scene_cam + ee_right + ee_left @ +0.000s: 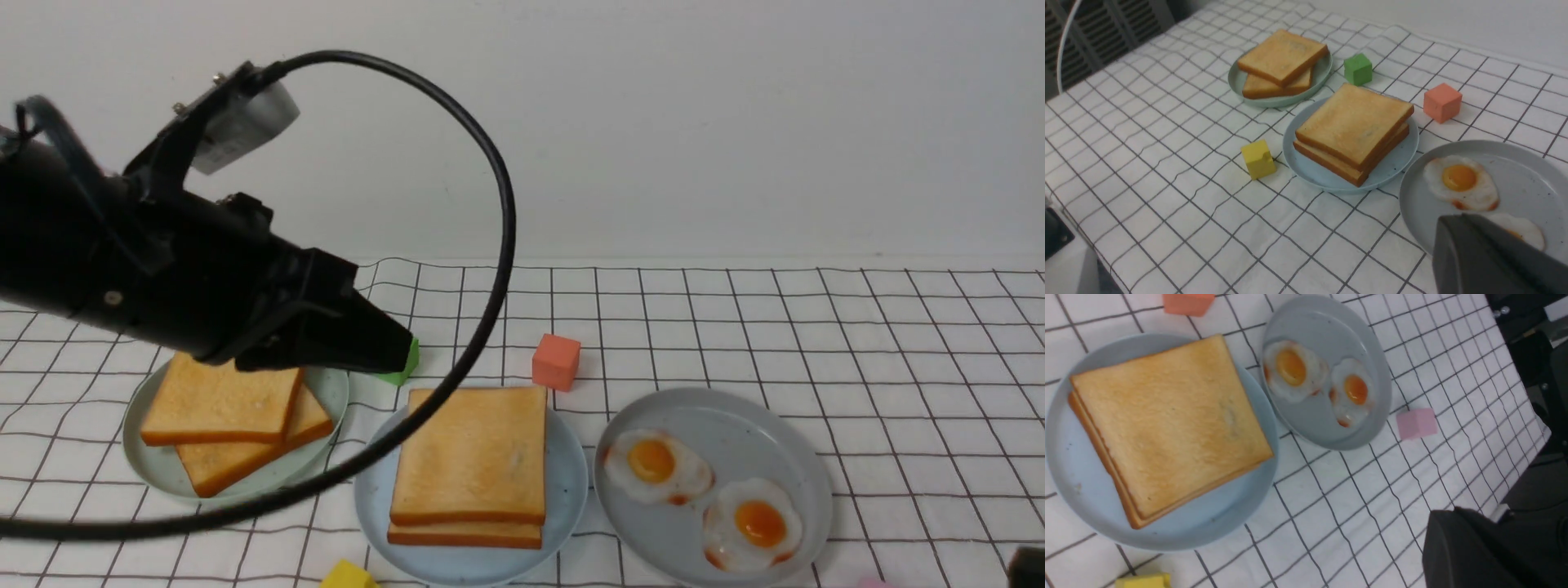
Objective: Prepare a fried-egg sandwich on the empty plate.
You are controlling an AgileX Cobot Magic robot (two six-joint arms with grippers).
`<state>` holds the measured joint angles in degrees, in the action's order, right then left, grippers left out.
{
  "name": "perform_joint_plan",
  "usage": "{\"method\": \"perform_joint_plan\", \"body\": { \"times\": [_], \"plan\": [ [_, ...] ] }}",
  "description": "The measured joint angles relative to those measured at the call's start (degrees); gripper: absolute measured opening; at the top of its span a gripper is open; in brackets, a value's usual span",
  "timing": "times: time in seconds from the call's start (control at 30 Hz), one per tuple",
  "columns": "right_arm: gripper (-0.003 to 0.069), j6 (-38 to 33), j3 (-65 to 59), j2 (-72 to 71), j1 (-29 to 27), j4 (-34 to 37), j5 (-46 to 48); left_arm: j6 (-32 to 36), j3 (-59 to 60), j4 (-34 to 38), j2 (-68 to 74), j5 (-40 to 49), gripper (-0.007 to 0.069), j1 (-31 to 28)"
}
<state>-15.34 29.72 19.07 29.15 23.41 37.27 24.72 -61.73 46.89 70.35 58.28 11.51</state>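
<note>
Front view: your left end effector (396,353) hangs high over the pale green plate (151,469) and its two loose toast slices (220,400). Its fingers are drawn together to a single tip with nothing between them. That tip hides most of the green cube (406,372). The arm's black cable (504,245) loops down in front of the far left corner of the sandwich (469,465) and the left rim of the light blue plate (371,506). The sandwich lies on that plate, mid-worktop (816,343), as two squarely stacked slices; whatever is between them is hidden. The orange cube (556,361) stands just behind it. The grey plate (735,408), carrying two fried eggs (653,461), sits just to the right. The yellow cube (347,576) is at the picture's near edge.

Left wrist view: you see the sandwich covering most of the light blue plate, with the grey plate's rim close against it; I cannot tell whether they touch. A pink cube (1417,423) stands just beside the grey plate, on the side away from the sandwich.

Right wrist view: your right end effector (1457,228) shows only as a dark wedge over the grey plate, covering part of one egg. It is closed. The green cube stands between the two toast plates, and the yellow cube stands just beside the light blue plate.
</note>
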Motion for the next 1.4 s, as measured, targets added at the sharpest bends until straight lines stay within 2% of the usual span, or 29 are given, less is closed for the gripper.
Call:
{"method": "perform_joint_plan", "body": {
  "times": [0.23, 0.43, 0.5, 0.77, 1.17, 1.27, 1.3, 1.37, 1.4],
  "plan": [
    [-0.0006, 1.35, -7.75, -12.73, 0.0, -0.17, -5.77, -8.04, 11.29, -5.97, -18.46, 2.04, -0.0013, 0.0],
    [-0.0003, 1.39, -9.63, -14.68, 0.0, -1.43, -6.25, -17.53, 21.85, -11.64, -34.71, 3.14, -0.0013, 0.0],
    [-0.0003, 1.39, -9.82, -14.68, 0.0, -1.47, -6.25, -18.75, 22.99, -12.07, -39.17, 3.18, -0.0013, 0.0],
    [0.0001, 1.47, -10.02, -14.68, 0.0, -1.47, -6.25, -19.28, 23.37, -11.43, -50.12, 1.84, -0.0013, 0.0],
    [0.0007, 1.47, -10.02, -14.68, 0.0, -1.54, -6.25, -18.53, 23.8, -11.73, -52.35, 1.82, -0.0013, 0.0],
    [0.0007, 1.47, -10.02, -14.68, 0.0, -1.54, -6.25, -15.38, 25.7, -15.99, -54.9, -1.81, -0.0013, -0.29],
    [0.0008, 1.47, -10.02, -14.68, 0.0, -1.54, -6.25, -15.88, 28.29, -19.99, -57.87, -5.5, -0.0013, -1.1],
    [0.0008, 1.47, -10.02, -14.68, 0.0, -1.54, -6.25, -17.48, 30.27, -22.5, -60.19, -8.34, -0.0013, -1.67],
    [0.0008, 1.47, -10.02, -14.68, 0.0, -1.54, -6.25, -21.29, 33.73, -27.35, -62.64, -13.92, -0.0013, -2.41]
  ]
}}
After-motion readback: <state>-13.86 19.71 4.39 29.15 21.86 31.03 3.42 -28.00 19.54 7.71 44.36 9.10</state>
